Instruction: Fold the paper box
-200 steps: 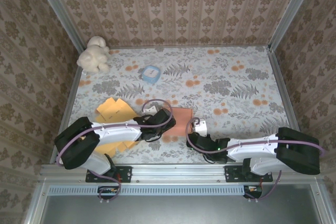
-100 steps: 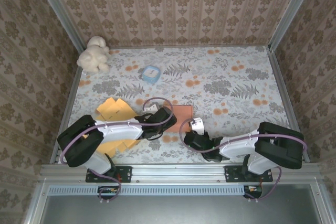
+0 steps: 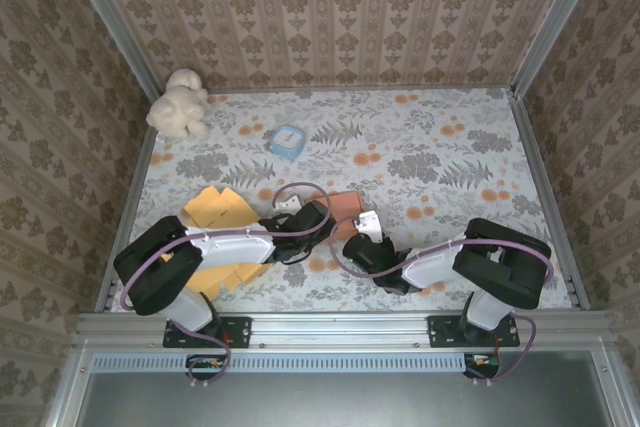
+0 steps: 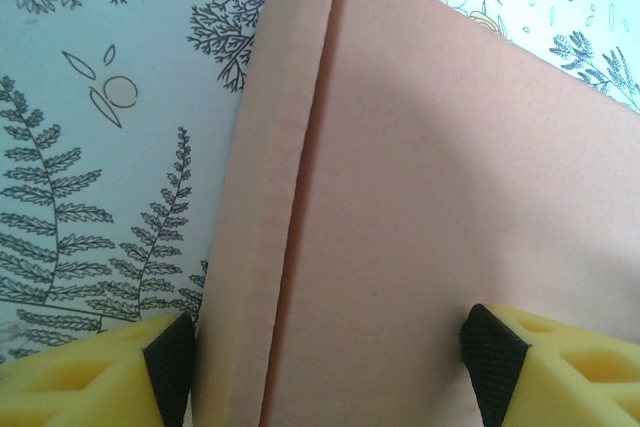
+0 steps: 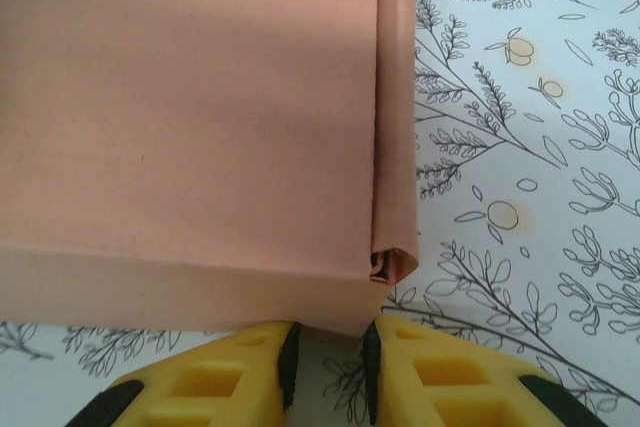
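across the flowered table [image 3: 450, 147], yellow paper sheets [image 3: 218, 209] lie at the near left. the pink paper box [image 3: 346, 205] sits near the front middle, between the two arms (a narrow flap is folded along one long edge). a cream plush toy [image 3: 178, 102] sits in the far left corner, with a small blue object [image 3: 287, 140] near it to the right. the left gripper [image 4: 330, 377] spreads wide over the box's flap edge, gripping nothing. the right gripper [image 5: 328, 352] is nearly closed, leaving a slim gap at the box's near corner; whether it pinches that corner i cannot tell.
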